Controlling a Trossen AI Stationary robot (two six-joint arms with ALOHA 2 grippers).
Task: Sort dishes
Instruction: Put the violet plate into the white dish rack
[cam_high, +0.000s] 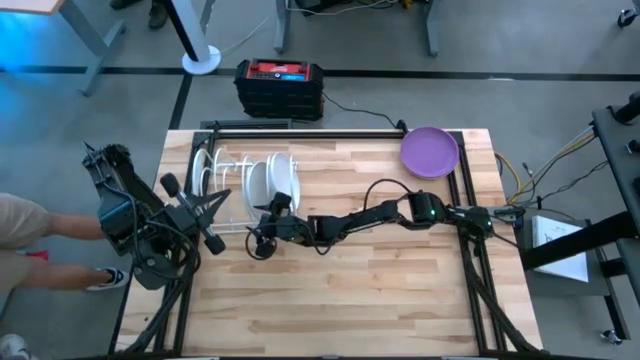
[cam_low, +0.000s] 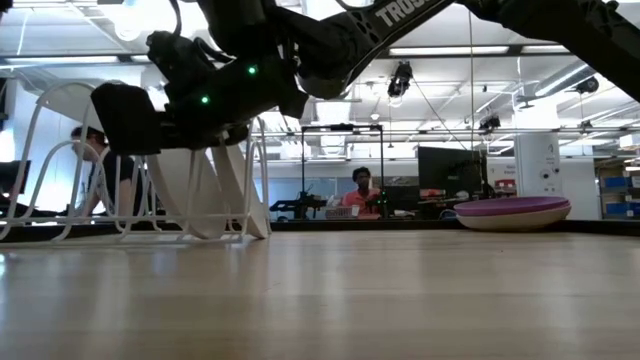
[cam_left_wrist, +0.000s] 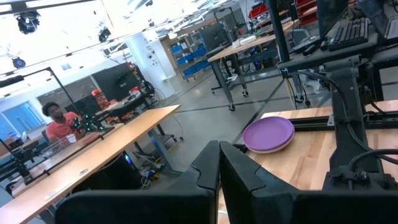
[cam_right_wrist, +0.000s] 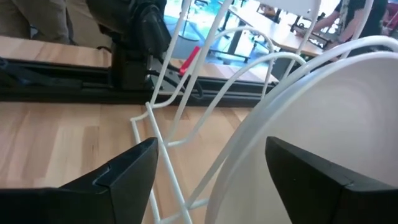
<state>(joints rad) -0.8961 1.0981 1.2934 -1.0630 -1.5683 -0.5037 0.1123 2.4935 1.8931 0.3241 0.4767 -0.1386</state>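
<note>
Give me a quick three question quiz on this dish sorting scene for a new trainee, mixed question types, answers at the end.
1. True or false: the purple plate stands in the rack.
2. Which gripper is at the white dish in the rack? A left, B right.
3. Fill in: the left gripper's fingers are ____.

Key:
1. False; it lies on the table at the far right corner, away from the rack.
2. B; the right gripper is open beside the dish's rim.
3. Shut.

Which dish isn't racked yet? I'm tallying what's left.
The round purple plate lying flat at the table's far right corner; the white plates stand upright in the white wire rack.
</note>
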